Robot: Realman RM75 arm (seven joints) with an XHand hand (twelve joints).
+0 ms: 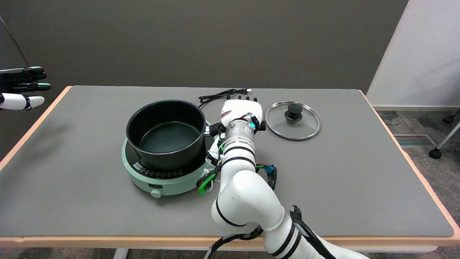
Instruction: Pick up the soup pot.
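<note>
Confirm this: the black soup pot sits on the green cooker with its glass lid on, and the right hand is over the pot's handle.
Not quite. The soup pot is open; its glass lid lies flat on the table, to the right of the right hand. The rest holds: the pot sits on the green cooker, the hand over its handle. The head view shows it.

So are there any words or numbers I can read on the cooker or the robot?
None can be read.
Green cooker: a row of small white marks on its front panel, too small to read.
Right hand: a small reddish label, too blurred to read.
</note>
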